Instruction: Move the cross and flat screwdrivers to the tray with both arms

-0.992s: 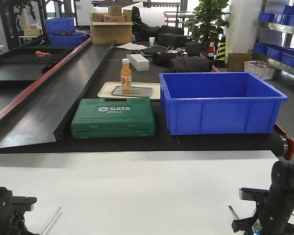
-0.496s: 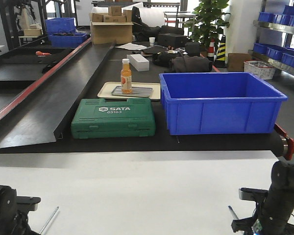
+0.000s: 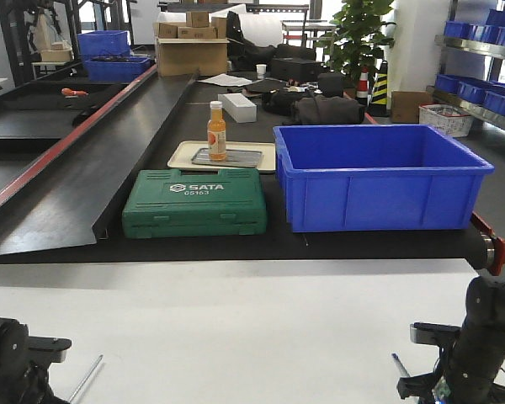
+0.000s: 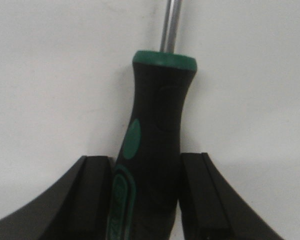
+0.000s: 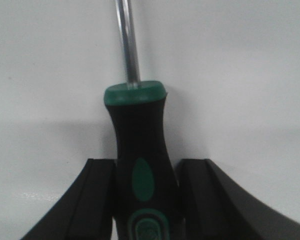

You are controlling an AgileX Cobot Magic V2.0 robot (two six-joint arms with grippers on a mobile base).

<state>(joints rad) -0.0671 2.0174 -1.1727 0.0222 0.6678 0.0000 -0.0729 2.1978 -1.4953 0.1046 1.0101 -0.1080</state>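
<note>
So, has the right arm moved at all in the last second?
No. The right arm stays put below the blue bin's right corner in the front view.

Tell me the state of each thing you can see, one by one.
Left end effector: shut on left screwdriver.
Right end effector: shut on right screwdriver.
Left screwdriver: held by handle.
Right screwdriver: held by handle.
Green tool case: closed.
Orange bottle: upright, capped, on grey tray.
Grey tray: no screwdriver in it yet.
Blue bin: open top, inside hidden.
</note>
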